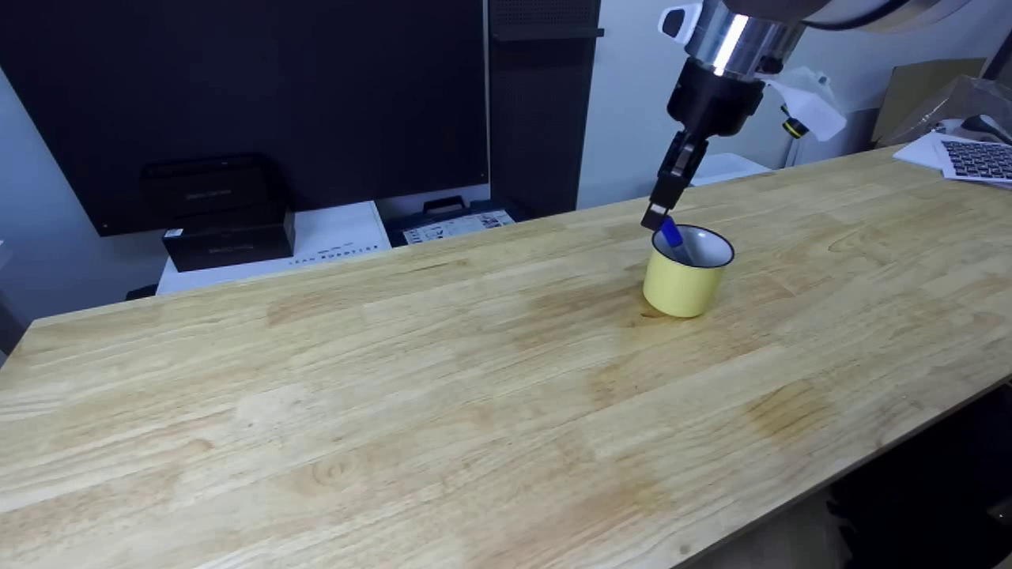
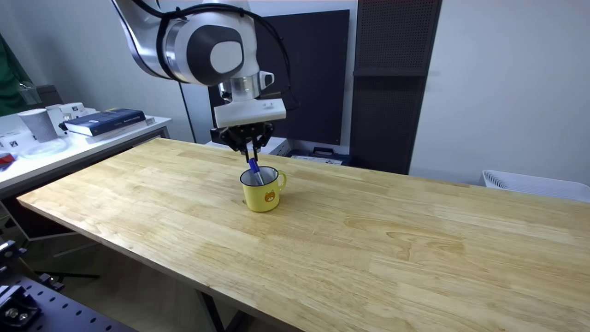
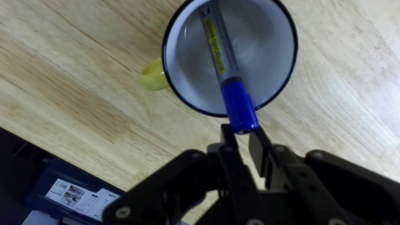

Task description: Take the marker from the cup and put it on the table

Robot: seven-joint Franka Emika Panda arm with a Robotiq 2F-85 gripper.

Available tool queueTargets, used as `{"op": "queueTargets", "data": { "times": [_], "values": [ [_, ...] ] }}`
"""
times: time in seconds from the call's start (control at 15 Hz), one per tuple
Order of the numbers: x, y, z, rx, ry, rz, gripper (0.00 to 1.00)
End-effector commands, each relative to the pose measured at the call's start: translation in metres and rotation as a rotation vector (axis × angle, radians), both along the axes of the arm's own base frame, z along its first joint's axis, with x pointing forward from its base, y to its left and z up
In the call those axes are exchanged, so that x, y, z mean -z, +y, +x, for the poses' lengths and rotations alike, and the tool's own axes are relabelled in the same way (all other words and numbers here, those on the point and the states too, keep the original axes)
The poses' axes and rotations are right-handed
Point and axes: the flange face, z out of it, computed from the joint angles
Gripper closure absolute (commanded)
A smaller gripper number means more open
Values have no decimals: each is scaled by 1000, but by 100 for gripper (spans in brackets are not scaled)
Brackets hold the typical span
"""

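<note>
The yellow cup (image 1: pixel 681 288) stands upright on the wooden table (image 1: pixel 395 395); it also shows in an exterior view (image 2: pixel 259 199) and, from above, in the wrist view (image 3: pixel 265 47). The marker (image 3: pixel 222 53) has a blue cap and a grey body. It leans in the cup with its cap end over the rim; it shows in both exterior views (image 1: pixel 671 232) (image 2: pixel 256 170). My gripper (image 3: pixel 241 134) is just above the rim, its fingertips (image 2: pixel 251 157) pressed against both sides of the cap's end, with no gap seen.
The cup's handle (image 3: pixel 153 76) sticks out at one side. A keyboard (image 1: pixel 980 160) lies at the table's far right end. A side table with a blue book (image 2: pixel 106 122) stands beyond the left end, and a white basket (image 2: pixel 534 184) stands behind the back edge.
</note>
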Motion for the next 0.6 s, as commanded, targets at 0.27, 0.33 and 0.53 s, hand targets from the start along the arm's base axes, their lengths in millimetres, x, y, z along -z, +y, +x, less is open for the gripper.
{"op": "queueTargets", "data": {
  "times": [0.27, 0.33, 0.53],
  "values": [
    [-15, -12, -25, 11, -24, 7, 97],
    [-18, -14, -27, 18, -33, 8, 97],
    [-37, -25, -30, 43, -81, 10, 100]
  ]
}}
